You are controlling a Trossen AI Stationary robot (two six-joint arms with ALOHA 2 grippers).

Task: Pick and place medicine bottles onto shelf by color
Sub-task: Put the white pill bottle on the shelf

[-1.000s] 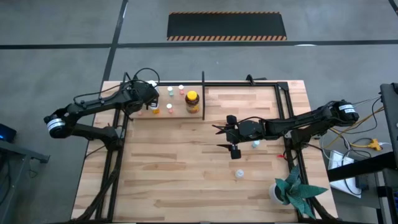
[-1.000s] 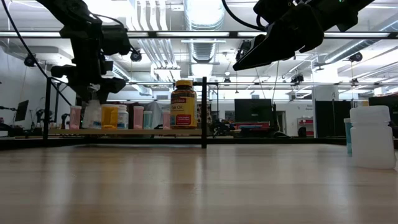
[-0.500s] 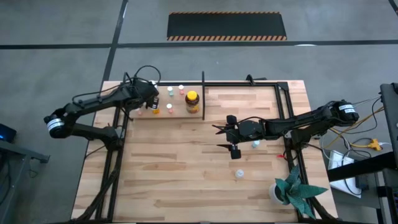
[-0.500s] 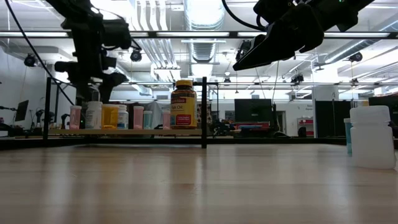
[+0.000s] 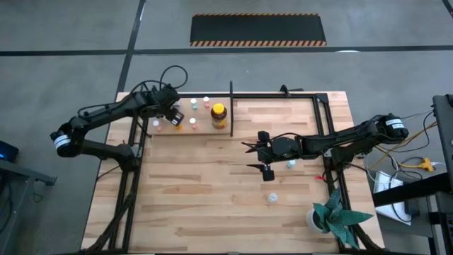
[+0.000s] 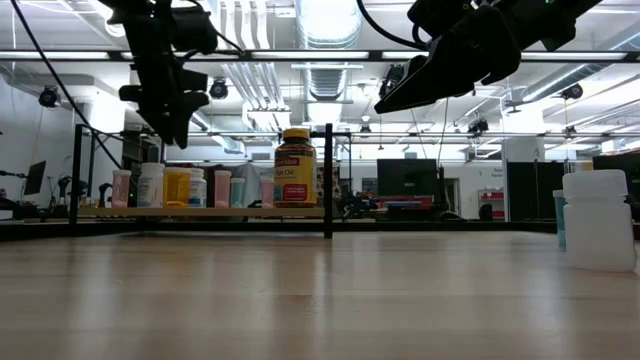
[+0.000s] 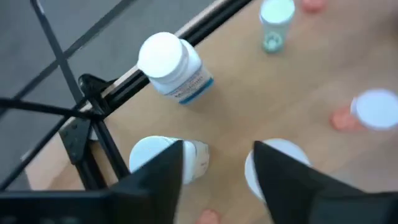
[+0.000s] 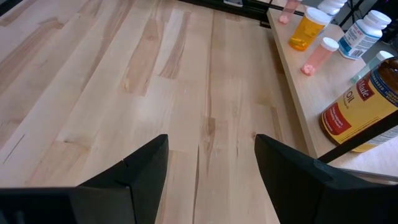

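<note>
Seen from above, two medicine bottles [image 5: 272, 198] stand upright on the bench [image 5: 198, 205], one at about 5 o'clock from the right gripper [image 5: 249, 157], one just beside that arm. This gripper is spread, holds nothing and is much nearer. The left gripper [image 5: 177, 117] is also parted and empty above the shelf [image 5: 202, 129], far at 10 o'clock.

Lab: exposed ceiling ducts [image 6: 320, 75], monitors [image 6: 405, 177]

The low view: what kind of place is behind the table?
Probably a lab or workshop hall: bare ceiling ducts, a dark monitor, and two robot arms over a wooden table on a concrete floor.
</note>
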